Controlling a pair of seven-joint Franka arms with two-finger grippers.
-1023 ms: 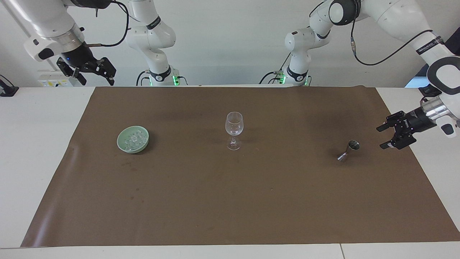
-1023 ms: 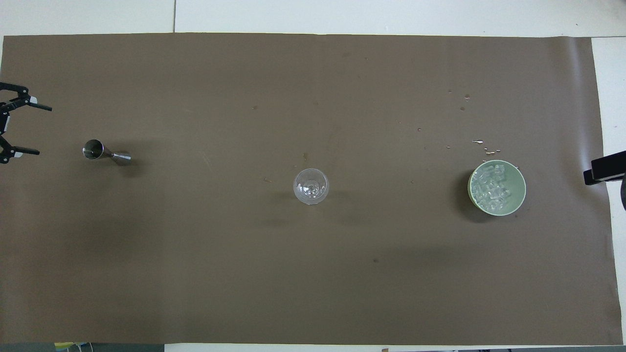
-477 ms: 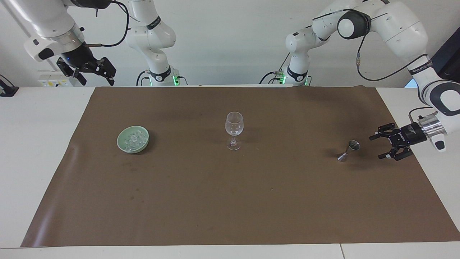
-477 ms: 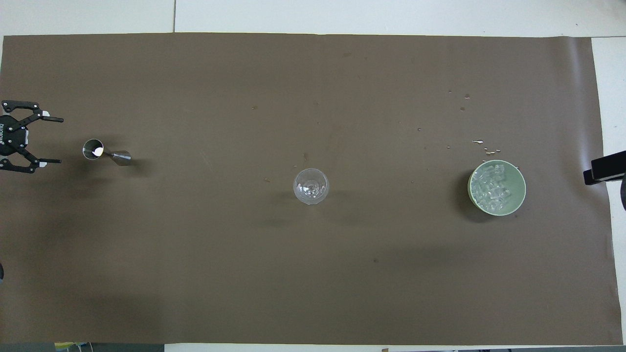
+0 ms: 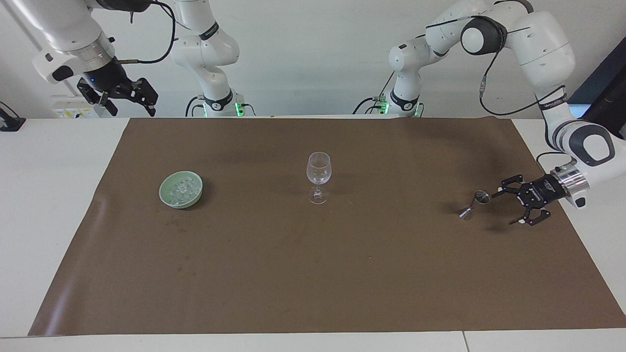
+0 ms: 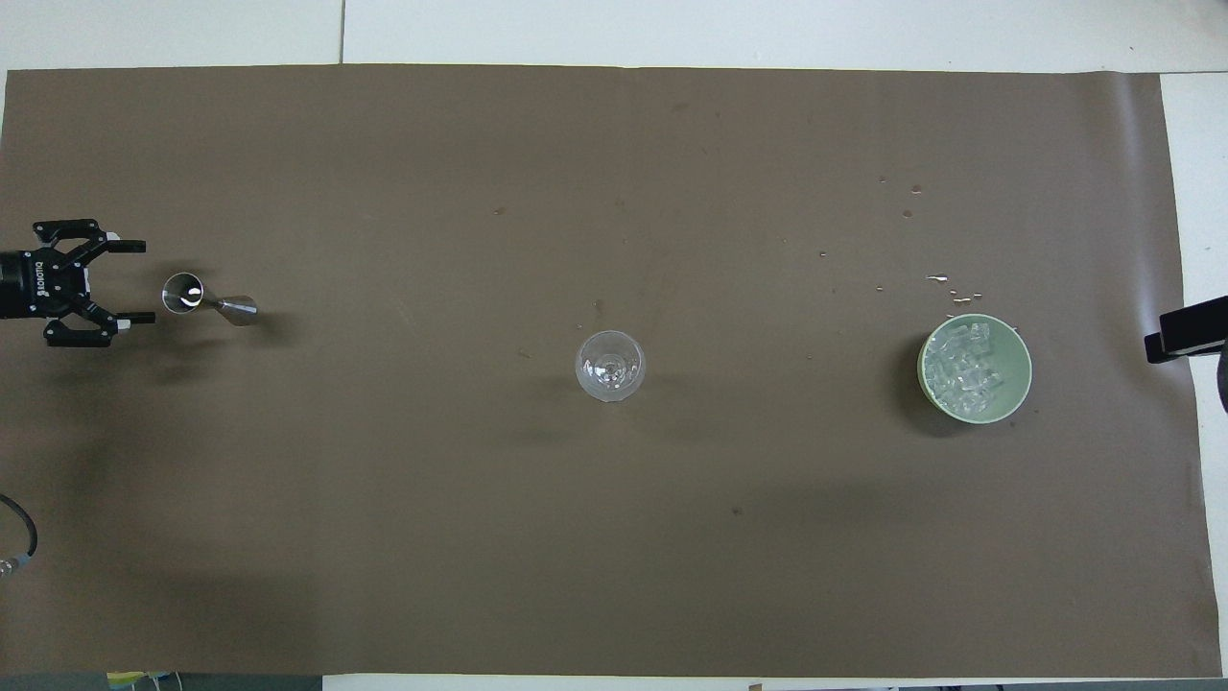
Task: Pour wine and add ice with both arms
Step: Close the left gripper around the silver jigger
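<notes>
Brown paper sheet [image 5: 313, 274] covers the white table [image 5: 49, 195] in the facing view. The left arm's black two-finger gripper [image 5: 503, 207] sits low over the sheet at the left arm's end, lying sideways, its fingers spread wide and holding nothing. Just beside its fingertips, apart from them, stands a small steel hourglass-shaped jigger [image 5: 475, 204]. Well away from that gripper, mid-sheet, stands an upright clear stemmed wine glass [image 5: 318, 177]. Toward the right arm's end lies a pale green round bowl [image 5: 181, 189] holding the clear ice cubes [image 5: 182, 188]. The right arm's black gripper [image 5: 128, 100] hangs high in the air near the table's robot-side edge, well clear of the bowl, fingers apart and empty.

In the overhead view, the left gripper [image 6: 141, 281] points its spread fingers at the jigger [image 6: 206, 298], the cup mouth close to the fingertips, not touching. The glass [image 6: 610, 366] stands mid-sheet. The ice [image 6: 964, 369] fills the bowl [image 6: 1019, 360]; small droplets [image 6: 945, 283] spot the sheet near it, farther from the robots. Only a black part of the right gripper [image 6: 1185, 329] shows at the frame edge
</notes>
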